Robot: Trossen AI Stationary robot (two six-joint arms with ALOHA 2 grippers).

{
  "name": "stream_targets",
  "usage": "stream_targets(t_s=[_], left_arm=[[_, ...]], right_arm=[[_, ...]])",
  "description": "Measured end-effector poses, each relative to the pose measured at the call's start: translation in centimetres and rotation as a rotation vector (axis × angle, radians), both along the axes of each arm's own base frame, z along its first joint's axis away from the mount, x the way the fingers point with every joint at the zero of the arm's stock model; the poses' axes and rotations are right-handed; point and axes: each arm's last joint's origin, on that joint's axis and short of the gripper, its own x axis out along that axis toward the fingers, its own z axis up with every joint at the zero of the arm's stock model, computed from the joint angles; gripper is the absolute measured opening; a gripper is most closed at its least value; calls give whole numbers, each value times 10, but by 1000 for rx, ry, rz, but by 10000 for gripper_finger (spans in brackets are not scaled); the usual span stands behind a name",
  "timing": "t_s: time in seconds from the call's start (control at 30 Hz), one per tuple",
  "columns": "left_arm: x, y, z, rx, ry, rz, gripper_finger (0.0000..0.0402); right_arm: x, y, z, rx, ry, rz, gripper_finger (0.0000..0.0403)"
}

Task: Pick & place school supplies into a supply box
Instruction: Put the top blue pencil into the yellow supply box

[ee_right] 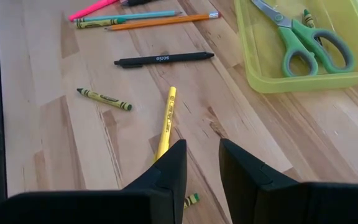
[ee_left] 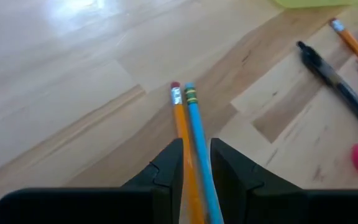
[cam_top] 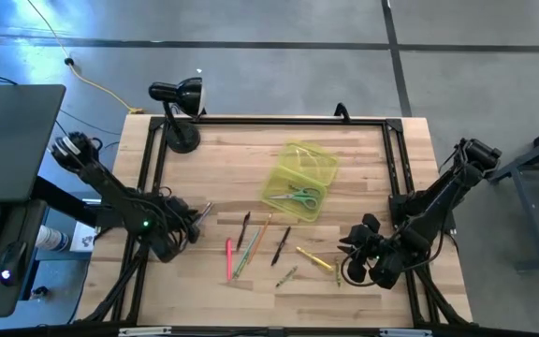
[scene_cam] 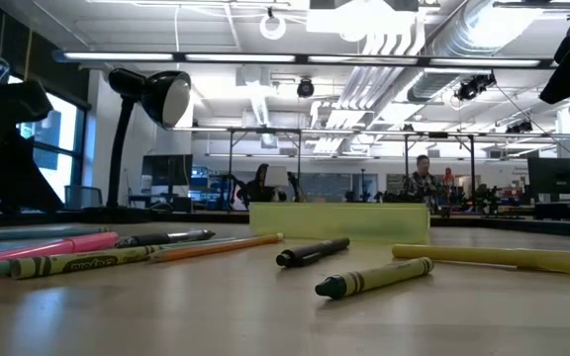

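Here, left tool (ee_left: 196, 168) open above orange pencil (ee_left: 183, 124) and blue pencil (ee_left: 199, 130), erasers forward, right tool (ee_right: 202, 165) empty, slightly parted.

Bare worktop (cam_top: 363, 159) lies open right of the supply box (cam_top: 299, 180), giving clear passage from above. Scattered pens and crayons (cam_top: 251, 245) crowd the near strip between both arms. A black desk lamp (cam_top: 178, 110) stands at the far left corner.
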Motion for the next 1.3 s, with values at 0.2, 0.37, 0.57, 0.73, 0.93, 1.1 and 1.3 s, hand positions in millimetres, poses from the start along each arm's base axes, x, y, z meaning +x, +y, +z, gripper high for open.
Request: stream_targets(t_s=[0.2,0.37,0.57,0.73,0.93,1.1,1.3], left_arm=[[5,-4,-11,34,-27,27,110],[9,-8,-19,29,-34,34,110],[12,-12,-21,2,-41,25,110],[11,-12,-21,8,-16,8,110],[10,-12,-22,-22,24,0,110],[12,-13,-22,-26,-8,9,110],[18,-18,-33,-12,-43,12,110]], right_arm=[[0,0,0,0,0,0,73],[0,0,0,0,0,0,73],[0,0,0,0,0,0,73],[0,0,0,1,0,0,73],[0,0,0,1,0,0,73],[0,0,0,2,2,2,73],[0,0,0,1,4,4,73]])
